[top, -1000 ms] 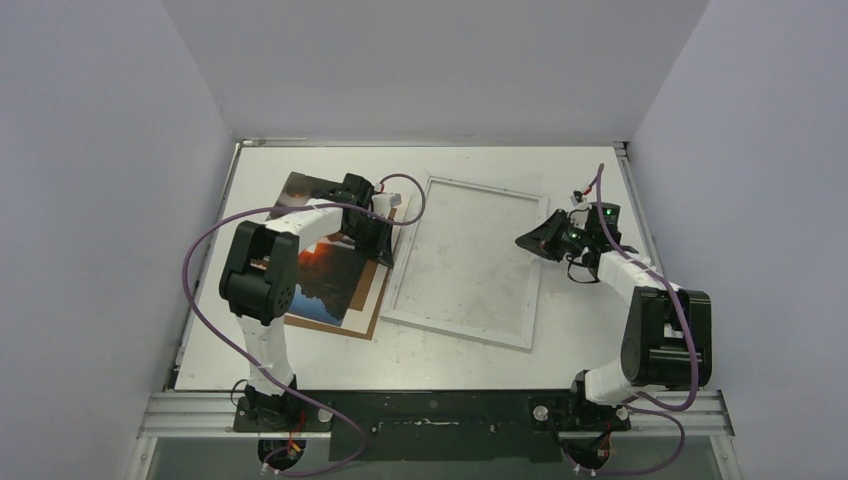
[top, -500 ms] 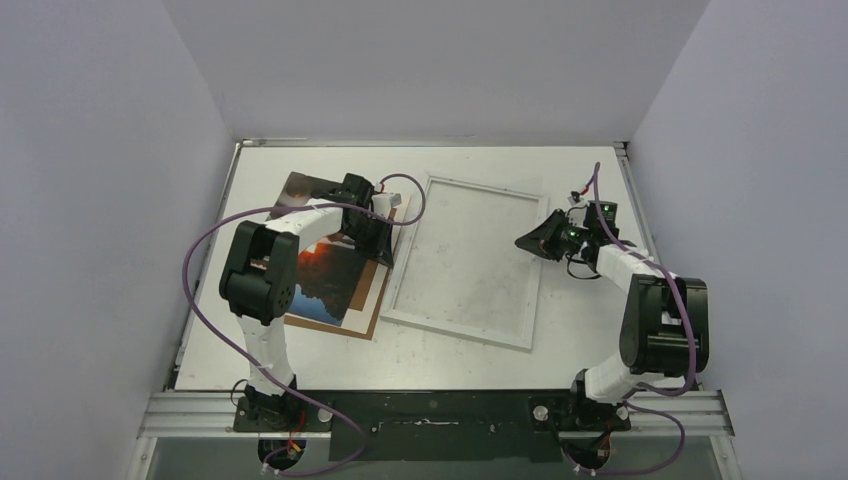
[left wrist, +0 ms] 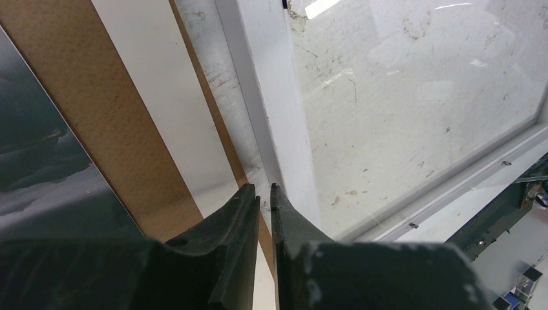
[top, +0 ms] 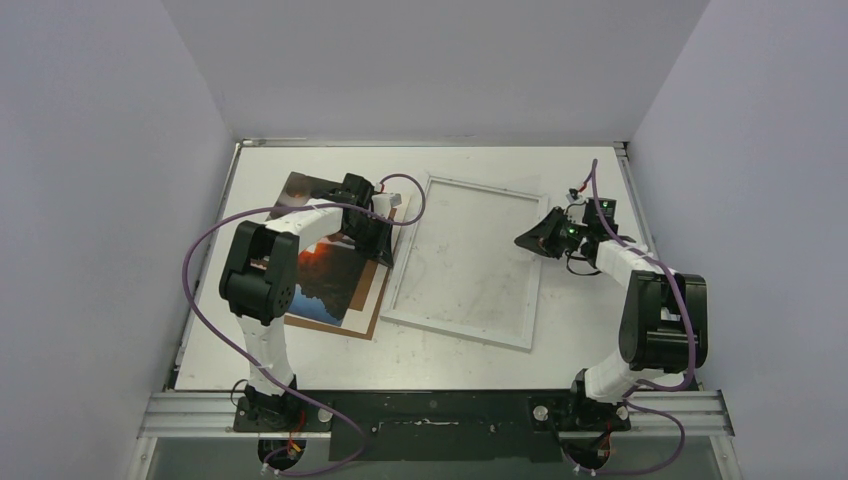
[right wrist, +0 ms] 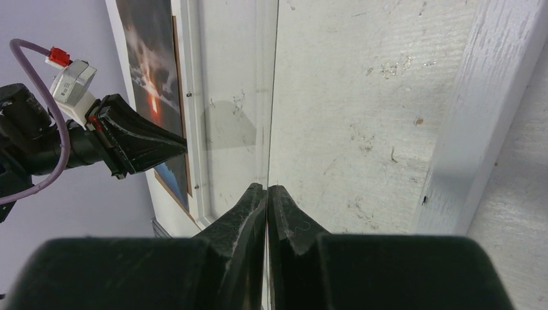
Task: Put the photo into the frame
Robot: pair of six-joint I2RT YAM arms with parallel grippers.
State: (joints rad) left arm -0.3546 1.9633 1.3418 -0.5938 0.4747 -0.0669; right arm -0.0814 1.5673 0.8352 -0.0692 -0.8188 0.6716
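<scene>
Currently | photo (top: 325,275) lying at 9 o'clock on backing board (left wrist: 97,116), outside frame (top: 455,332) at worktop (top: 590,340) centre | right gripper (right wrist: 267,188) pinching clear pane (right wrist: 273,90) at 3 o'clock; left gripper (left wrist: 265,190) showing a slit, hold unclear | risk: pane slipping from edge-only pinch, dropping onto frame

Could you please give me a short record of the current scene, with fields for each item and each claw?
frame: lying flat on the table, centre
photo: on the brown backing board, left of the frame, not yet inserted
left claw: nearly closed beside the frame's left edge; grip unclear
right claw: shut on a thin clear sheet by the frame's right edge
</scene>
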